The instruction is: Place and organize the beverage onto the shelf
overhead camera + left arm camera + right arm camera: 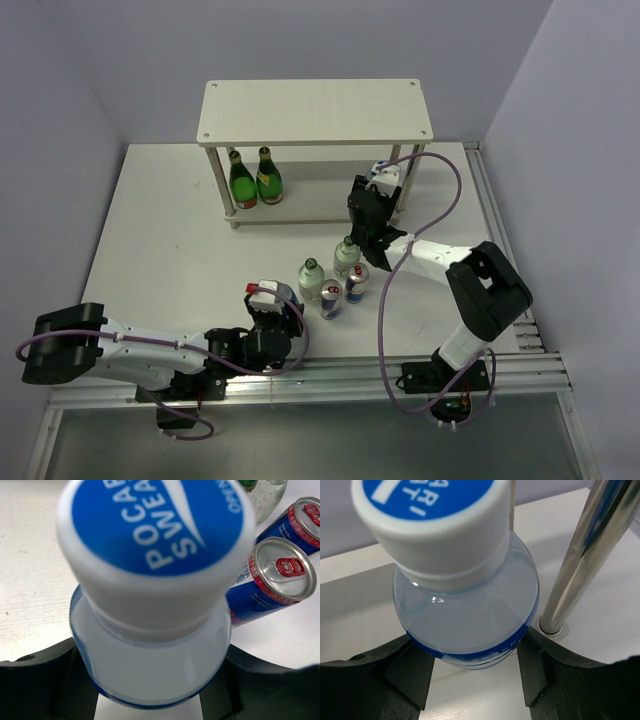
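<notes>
From above, the shelf (315, 110) stands at the far side of the table with two dark green bottles (255, 180) at the left end of its lower tier. Two clear green-capped bottles (311, 278) and two cans (331, 298) stand bunched mid-table. The left gripper (278, 318) sits low, just left of that bunch. The right gripper (368, 205) reaches to the shelf's right front leg. In the left wrist view, the black fingers (45, 680) are clamped on either side of a Pocari Sweat bottle (150, 645), below its shoulder, with the cans just beside it. The bottle looks full, so probably weighty for its size, and its smooth plastic wall seems likely to give and slip. A hold on the body under the shoulder suits it better than one on the cap. In the right wrist view, that gripper is closed the same way around a second blue-capped water bottle (467, 610), close beside the chrome leg (585, 555). Whether its base rests on the lower board I cannot tell.
</notes>
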Tool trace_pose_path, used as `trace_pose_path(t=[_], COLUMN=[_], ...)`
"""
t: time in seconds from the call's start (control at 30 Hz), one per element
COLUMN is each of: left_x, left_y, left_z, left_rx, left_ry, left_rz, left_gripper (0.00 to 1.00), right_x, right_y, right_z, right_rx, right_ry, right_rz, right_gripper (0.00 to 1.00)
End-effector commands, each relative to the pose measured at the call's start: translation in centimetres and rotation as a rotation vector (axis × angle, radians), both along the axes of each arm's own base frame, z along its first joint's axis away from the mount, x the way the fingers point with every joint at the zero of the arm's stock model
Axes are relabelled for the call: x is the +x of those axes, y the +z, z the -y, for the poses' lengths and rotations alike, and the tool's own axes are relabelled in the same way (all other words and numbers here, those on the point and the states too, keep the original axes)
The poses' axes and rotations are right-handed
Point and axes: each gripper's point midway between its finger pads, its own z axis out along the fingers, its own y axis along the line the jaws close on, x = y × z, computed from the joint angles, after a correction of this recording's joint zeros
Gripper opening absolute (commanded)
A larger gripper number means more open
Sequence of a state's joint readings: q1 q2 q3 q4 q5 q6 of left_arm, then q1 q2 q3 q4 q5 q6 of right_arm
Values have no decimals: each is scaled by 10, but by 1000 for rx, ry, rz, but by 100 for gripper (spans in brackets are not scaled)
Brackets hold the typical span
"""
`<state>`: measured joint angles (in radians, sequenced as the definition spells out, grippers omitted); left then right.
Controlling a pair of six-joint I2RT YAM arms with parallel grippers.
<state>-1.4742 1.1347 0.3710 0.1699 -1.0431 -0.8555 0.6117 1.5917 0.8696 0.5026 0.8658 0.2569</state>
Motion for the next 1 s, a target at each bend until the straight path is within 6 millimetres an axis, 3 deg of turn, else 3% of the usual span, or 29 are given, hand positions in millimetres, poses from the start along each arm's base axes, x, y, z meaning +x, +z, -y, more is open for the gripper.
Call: trace_pose_path(t=[0.0, 0.13, 0.2, 0.3, 0.33, 0.5, 0.97], left_x=[4, 5, 5, 5, 5, 5, 6], left_y=[0, 1, 1, 0, -1, -3, 4], left_z=[-3, -1, -1, 1, 1, 3, -1], left_rx=[34, 32, 29, 35, 40, 45, 30], left_ry=[31, 36, 38, 39, 39, 43, 55], left_rz=[13, 12, 11, 9, 9, 5, 9], left_gripper=[0, 0, 0, 0, 0, 0, 0], right_x=[23, 31, 35, 39, 40, 43, 22], right_y=[56, 44, 38, 35, 34, 34, 28], right_z=[-2, -2, 1, 5, 5, 7, 16], right_rx=[168, 157, 159, 154, 151, 144, 169], right_ry=[-59, -78, -94, -101, -103, -105, -102], right_rz=[204, 176, 152, 147, 143, 129, 101], right_gripper=[0, 0, 7, 44, 66, 99, 100])
